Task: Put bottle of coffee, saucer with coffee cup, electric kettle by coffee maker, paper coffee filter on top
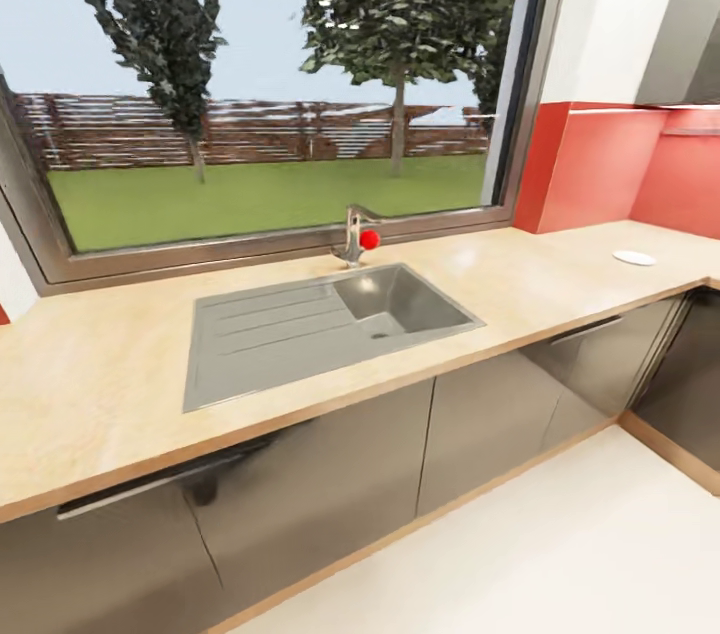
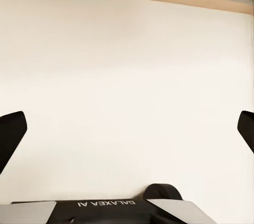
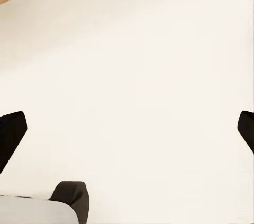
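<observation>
The kitchen countertop [image 1: 90, 384], tan wood grain with a straight front edge, runs across the head view. A small round white saucer [image 1: 634, 258] lies flat on it at the far right, near the red wall. My left gripper [image 2: 127, 131] is open over pale floor, its black fingertips [image 2: 10, 136] spread wide with nothing between them. My right gripper [image 3: 127, 131] is open the same way above the floor, black fingertips [image 3: 10, 134] far apart. The coffee maker, bottle of coffee, kitchen shelf, paper coffee filter, coffee cup and electric kettle are out of view.
A steel sink with drainboard [image 1: 300, 324] is set into the counter, with a tap [image 1: 355, 236] bearing a red knob behind it, under a large window. Dark glossy cabinets [image 1: 300, 494] stand below. The red backsplash [image 1: 600, 164] and the counter turn a corner at the right. Pale floor [image 1: 560, 554] lies in front.
</observation>
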